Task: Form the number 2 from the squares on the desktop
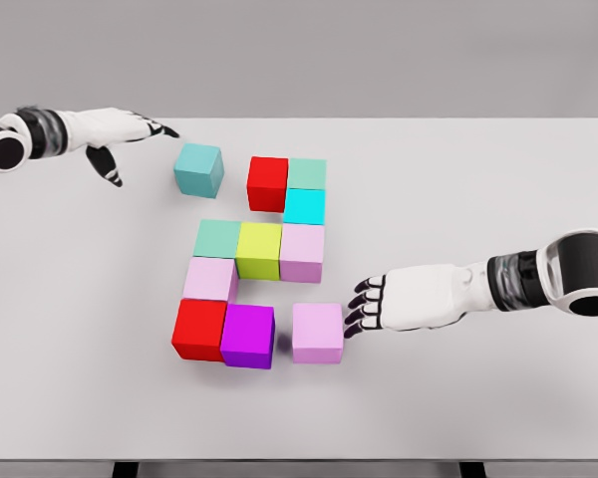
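On white desktop (pixel 498 199): right hand (pixel 379 307), fingers relaxed, empty, touching loose pink cube (pixel 317 333); likely pushing it against purple cube (pixel 247 337). Left hand (pixel 130 134) spread, empty, near stray teal cube (pixel 198 169); needs push toward red cube (pixel 267 183).

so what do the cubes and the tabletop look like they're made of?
Cubes, e.g. the yellow-green cube and the teal cube: solid-coloured, matte, with no grain or glare, so painted wood or plastic; the render leaves it open. Tabletop: flat pale grey, matte, no texture, possibly laminate.
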You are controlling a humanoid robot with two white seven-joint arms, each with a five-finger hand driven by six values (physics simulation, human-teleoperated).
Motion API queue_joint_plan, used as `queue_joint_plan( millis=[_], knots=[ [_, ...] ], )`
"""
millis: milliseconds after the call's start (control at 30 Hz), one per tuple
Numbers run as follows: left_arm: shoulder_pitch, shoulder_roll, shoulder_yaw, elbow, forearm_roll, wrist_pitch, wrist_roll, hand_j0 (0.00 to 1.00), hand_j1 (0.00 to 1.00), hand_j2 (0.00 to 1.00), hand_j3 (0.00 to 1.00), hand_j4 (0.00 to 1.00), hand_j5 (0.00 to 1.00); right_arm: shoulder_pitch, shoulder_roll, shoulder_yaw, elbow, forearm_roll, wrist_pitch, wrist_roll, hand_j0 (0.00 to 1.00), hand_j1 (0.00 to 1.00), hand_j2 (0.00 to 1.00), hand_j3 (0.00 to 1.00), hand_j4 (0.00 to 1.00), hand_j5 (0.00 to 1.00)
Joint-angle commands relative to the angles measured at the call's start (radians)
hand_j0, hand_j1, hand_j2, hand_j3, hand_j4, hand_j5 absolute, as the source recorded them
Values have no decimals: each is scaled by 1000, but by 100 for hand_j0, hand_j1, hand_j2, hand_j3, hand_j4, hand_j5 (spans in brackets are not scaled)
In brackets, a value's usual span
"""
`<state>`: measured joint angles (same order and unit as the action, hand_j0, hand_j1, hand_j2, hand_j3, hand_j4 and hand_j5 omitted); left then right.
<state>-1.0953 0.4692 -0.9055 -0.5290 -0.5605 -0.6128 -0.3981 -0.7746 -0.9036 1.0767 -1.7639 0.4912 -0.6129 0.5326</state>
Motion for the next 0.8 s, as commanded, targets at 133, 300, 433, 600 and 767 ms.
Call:
queue_joint_plan(
  millis=[133, 300, 433, 600, 767],
  knots=[
    [6, 14, 0, -8, 2, 2, -1, 100, 100, 100, 100, 100, 100, 0, 15, 0, -3, -5, 2, 0, 99, 99, 99, 99, 99, 99],
    [17, 16, -7, -11, 1, 2, -4, 100, 100, 100, 100, 100, 100, 0, 31, 0, -3, -5, 2, 1, 99, 99, 99, 99, 99, 99],
    [20, 9, -9, -14, -21, 2, -4, 100, 100, 100, 100, 100, 100, 0, 32, 0, -3, -5, 2, 1, 99, 99, 99, 99, 99, 99],
    [21, 6, -9, -19, -36, 2, -4, 100, 100, 100, 100, 100, 100, -6, 34, 0, -3, -6, 2, 1, 99, 99, 99, 99, 99, 99],
    [29, 14, -9, -22, -38, 2, -4, 100, 100, 100, 100, 100, 100, -6, 32, 0, -3, -3, 2, 1, 99, 99, 99, 99, 99, 99]
  ],
)
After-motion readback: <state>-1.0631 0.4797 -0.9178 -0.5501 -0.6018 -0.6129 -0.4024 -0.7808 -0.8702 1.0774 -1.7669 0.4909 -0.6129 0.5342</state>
